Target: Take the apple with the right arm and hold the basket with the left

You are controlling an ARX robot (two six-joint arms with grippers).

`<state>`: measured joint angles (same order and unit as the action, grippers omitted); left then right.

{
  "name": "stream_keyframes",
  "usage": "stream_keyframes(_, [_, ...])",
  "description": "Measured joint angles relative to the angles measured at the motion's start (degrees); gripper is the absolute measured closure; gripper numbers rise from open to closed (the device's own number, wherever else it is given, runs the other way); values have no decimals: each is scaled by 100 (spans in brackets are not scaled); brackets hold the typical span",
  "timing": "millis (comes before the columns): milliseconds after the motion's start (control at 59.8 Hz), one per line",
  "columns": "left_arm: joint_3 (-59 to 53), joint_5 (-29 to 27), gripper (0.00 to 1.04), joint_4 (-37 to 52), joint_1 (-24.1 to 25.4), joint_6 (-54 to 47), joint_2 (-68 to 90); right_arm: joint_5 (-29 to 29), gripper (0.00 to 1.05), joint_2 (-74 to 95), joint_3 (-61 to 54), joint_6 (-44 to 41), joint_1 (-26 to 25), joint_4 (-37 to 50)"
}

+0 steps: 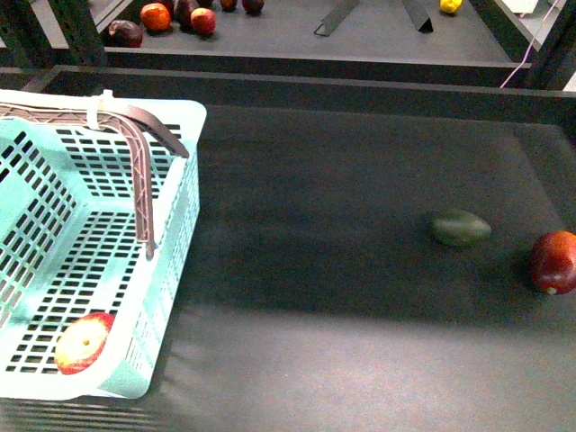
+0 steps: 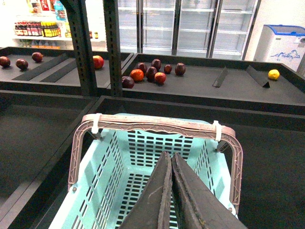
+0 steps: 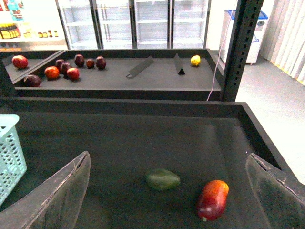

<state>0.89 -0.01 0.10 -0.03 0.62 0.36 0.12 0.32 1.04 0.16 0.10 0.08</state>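
The apple (image 1: 84, 342), bright red with a yellow blush at its stem dimple, lies on the floor of the mint-green basket (image 1: 180, 207) near its front corner, at the left of the front view. The left gripper (image 2: 169, 155) is shut and empty, held above the basket (image 2: 143, 143) in front of its mauve handle (image 2: 157, 123). It touches nothing, and the apple is hidden in that view. The right gripper (image 3: 167, 157) is open and empty above the dark shelf, with only a corner of the basket (image 3: 9, 152) showing. Neither arm shows in the front view.
A dull green oval fruit (image 1: 459, 227) and a darker red fruit (image 1: 553, 261) lie on the dark shelf to the right; both show between the right fingers' spread (image 3: 163, 179) (image 3: 212, 199). Behind a raised shelf edge (image 1: 315, 85), the back shelf holds several fruits (image 1: 156, 16).
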Motion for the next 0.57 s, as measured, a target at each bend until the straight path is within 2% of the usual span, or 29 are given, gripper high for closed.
stream_keyframes(134, [0, 0, 99, 0, 0, 2, 0, 0, 9, 0, 0, -2, 0, 0])
stream_keyframes(568, [0, 0, 17, 0, 0, 2, 0, 0, 9, 0, 0, 0, 0, 0])
